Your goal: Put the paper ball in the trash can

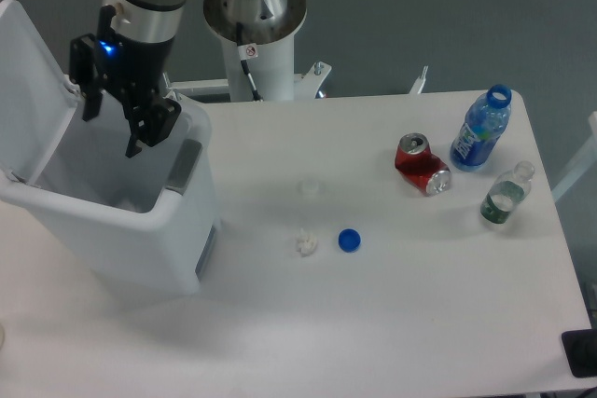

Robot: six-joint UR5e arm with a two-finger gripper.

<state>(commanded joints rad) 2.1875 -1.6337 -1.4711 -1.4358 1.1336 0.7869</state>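
Note:
The trash can [187, 230] is a large white bin at the table's left, with its flip lid [28, 90] swung open and a grey handle panel [186, 163] on its front. My gripper [149, 137] hangs over the bin's open mouth, near its right rim. The jaws look open and I see nothing between them. A small crumpled white paper ball [306, 242] lies on the table to the right of the bin, far from the gripper. A pale spot [124, 200] shows low inside the bin; I cannot tell what it is.
A blue bottle cap [350, 240] lies next to the paper ball, and a small clear cap [309, 189] lies behind it. A crushed red can [422, 165], a blue bottle [482, 128] and a clear bottle [506, 195] are at the right. The arm's base [256, 16] stands behind the table.

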